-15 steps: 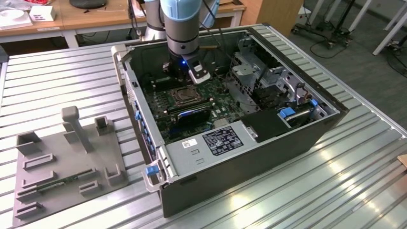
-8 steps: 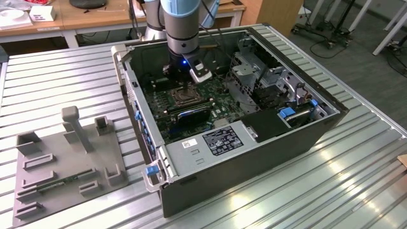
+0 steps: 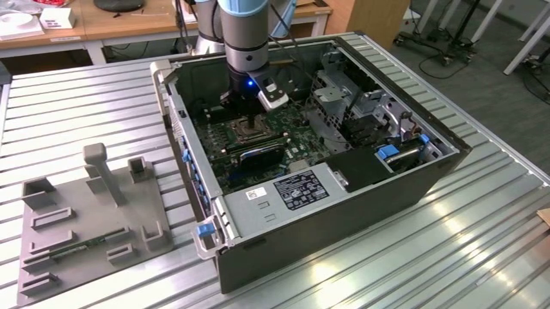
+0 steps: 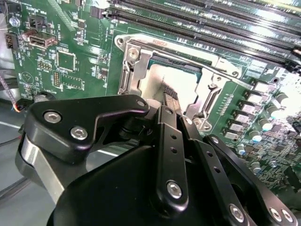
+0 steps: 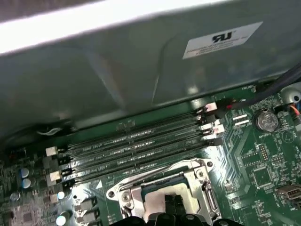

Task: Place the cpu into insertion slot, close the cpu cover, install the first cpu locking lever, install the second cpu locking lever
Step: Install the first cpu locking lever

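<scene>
Exterior view: ribbed metal table (image 3: pixel 481 212).

The arm (image 3: pixel 243 38) is seen plunging straight down in the exterior view, wrist held vertical, a blue light glowing on the wrist housing. The gripper (image 3: pixel 250 127) is carried low at the arm's end, pointed downward. In the second wrist view the black gripper (image 4: pixel 170 100) body is shown close up, its linkages folded inward and the fingers (image 4: pixel 172 94) brought together at the tips. In the first wrist view the fingertips (image 5: pixel 170 205) are glimpsed, pressed side by side.
</scene>
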`<action>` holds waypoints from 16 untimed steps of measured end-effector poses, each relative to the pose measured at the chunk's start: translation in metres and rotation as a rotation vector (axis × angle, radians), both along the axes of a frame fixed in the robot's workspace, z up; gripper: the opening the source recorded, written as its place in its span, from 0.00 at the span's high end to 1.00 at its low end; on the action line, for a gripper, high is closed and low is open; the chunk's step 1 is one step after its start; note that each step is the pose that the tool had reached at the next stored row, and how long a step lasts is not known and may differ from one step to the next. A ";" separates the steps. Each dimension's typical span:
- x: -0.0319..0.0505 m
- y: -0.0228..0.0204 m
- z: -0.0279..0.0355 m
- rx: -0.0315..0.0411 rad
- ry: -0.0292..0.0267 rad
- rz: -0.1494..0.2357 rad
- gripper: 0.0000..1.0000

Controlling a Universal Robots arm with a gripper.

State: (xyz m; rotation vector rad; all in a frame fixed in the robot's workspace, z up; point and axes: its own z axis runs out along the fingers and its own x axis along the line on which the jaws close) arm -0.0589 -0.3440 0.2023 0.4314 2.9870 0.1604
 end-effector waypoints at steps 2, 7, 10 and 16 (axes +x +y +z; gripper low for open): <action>0.0000 0.0000 0.0001 -0.0003 0.0002 0.000 0.90; 0.0001 0.0001 0.0000 -0.0004 0.0069 0.045 0.90; 0.0001 0.0000 0.0000 -0.0023 0.0117 0.086 0.90; 0.0005 0.0000 -0.0001 -0.0287 0.0435 0.128 0.90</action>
